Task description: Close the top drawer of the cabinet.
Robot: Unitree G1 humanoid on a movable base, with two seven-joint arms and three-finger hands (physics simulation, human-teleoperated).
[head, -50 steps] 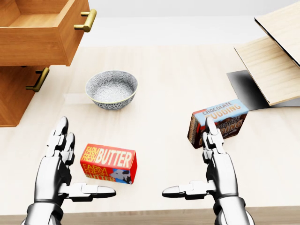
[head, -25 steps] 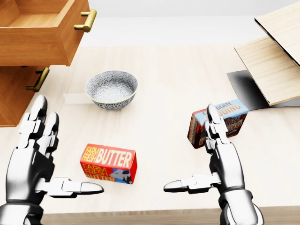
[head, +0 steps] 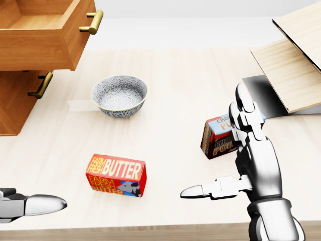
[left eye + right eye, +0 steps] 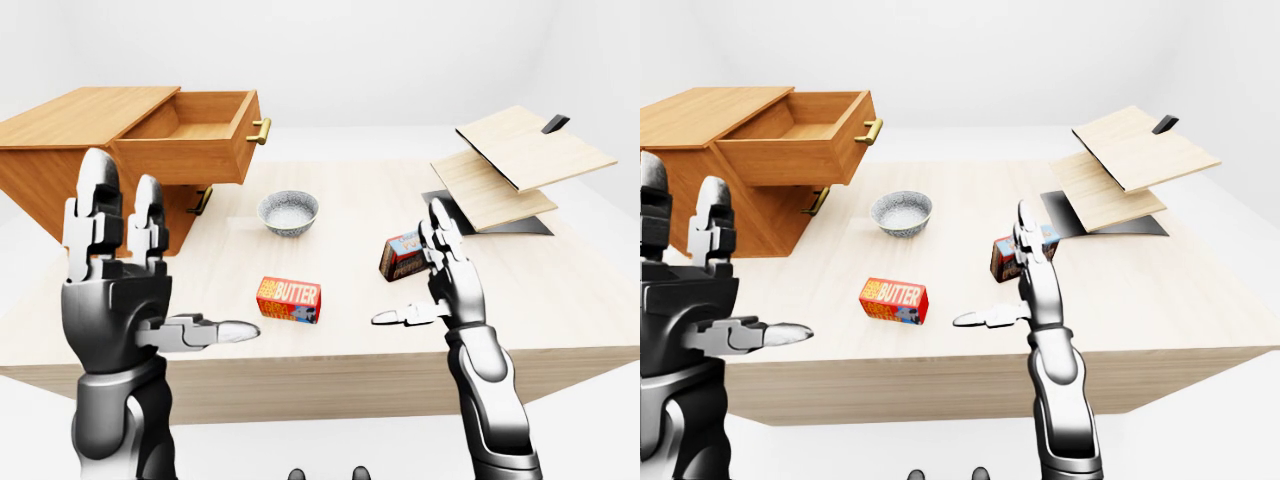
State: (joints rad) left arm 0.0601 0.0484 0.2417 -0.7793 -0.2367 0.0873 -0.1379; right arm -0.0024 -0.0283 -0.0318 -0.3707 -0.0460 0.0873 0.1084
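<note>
Left hand rising toward the open drawer

Left-eye view: the left hand is lifting, fingers spread, empty; the drawer is hanging open just above and right of it. Head view: the hand is dropping out of frame since a second ago, suggesting a push is coming; the right hand is hovering, fingers apart, over the table.

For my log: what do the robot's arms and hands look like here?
Both are glossy silver-grey metal with dark charcoal joints. The left hand and right hand each have three segmented, round-tipped fingers on a blocky palm, above ribbed cylindrical forearms. No cables, sleeves or markings show.
</note>
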